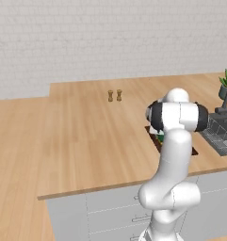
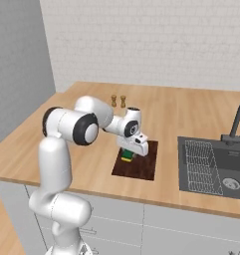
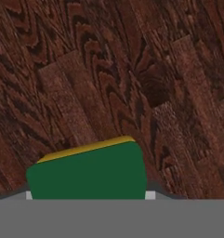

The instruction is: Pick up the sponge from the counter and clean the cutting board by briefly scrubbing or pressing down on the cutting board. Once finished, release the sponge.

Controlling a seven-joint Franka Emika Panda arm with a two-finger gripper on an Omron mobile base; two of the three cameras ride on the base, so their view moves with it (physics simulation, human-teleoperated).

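Spanning both base views, one light wood counter (image 2: 191, 112) is seen, with grey drawer fronts below its near edge. One dark sink (image 2: 213, 167) is set into it on the right, with one wire rack (image 2: 201, 167) laid inside and one dark tap (image 2: 238, 122) rising behind. One potted plant (image 1: 226, 87) is seen at the far right of the left base view. One reddish-brown board (image 2: 144, 167) lies flat on the counter, near its front edge and just left of the sink. One gripper (image 2: 127, 155) is lowered over the board's left part, with one sponge (image 2: 126, 157) seen under it, green on top and yellow beneath, at or just above the board. In the hand view the sponge (image 3: 88, 172) is shown close against the dark grain of the board (image 3: 108, 69). Whether it is pinched by the fingers cannot be told, since they are hidden. Two small brown shakers (image 2: 118, 101) are stood side by side, well behind the board.
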